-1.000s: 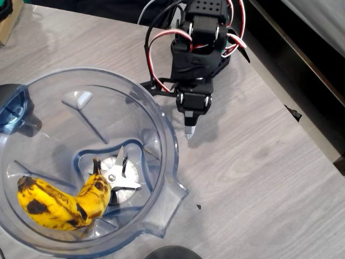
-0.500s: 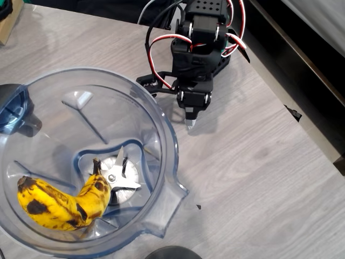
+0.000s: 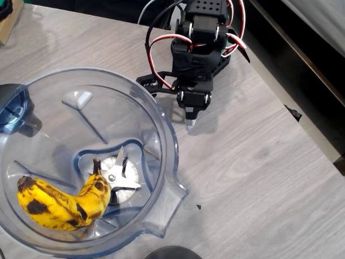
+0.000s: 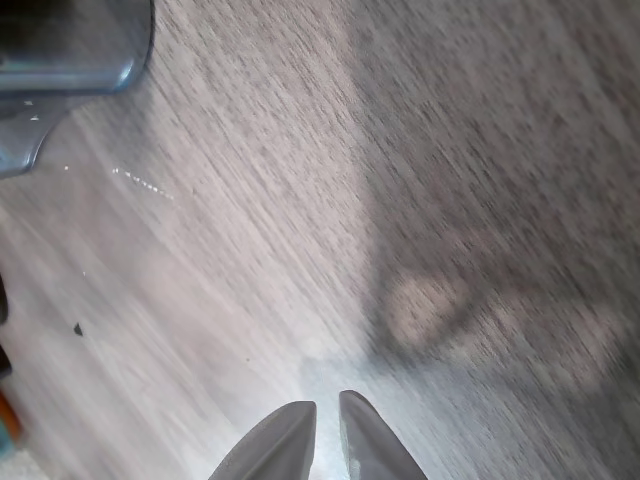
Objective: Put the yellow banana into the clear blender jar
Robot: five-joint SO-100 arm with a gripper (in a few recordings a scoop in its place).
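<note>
Seen from overhead, a large round transparent bluish plastic blender jar [image 3: 156,140] fills the left and lower left of the frame, standing on a pale grey wood-grain table [image 3: 259,178]. Its pour spout juts toward the lower right. At the jar's bottom, near its centre, sits a silver four-point blade [image 3: 119,181]. A curved yellow banana with brown-black spots and a dark stem tip [image 3: 59,202] lies inside the jar, on the bottom at the lower left, its stem end touching or just beside the blade. At the far left edge, a dark blue rounded piece [image 3: 12,108] sits beside the jar's rim.

To the right of the jar, near the top centre, a black robot arm with red and white wires [image 3: 202,46] reaches down over the bare table. Its gripper [image 3: 190,124] points at the tabletop just beside the jar's outer wall, apart from the banana and holding nothing.

In the wrist view, the two pale grey fingertips [image 4: 275,445] of the gripper sit at the bottom centre with only a thin slit between them, so the jaws are practically together, above blurred grey wood grain. The jar's bluish rim shows at the upper left corner
</note>
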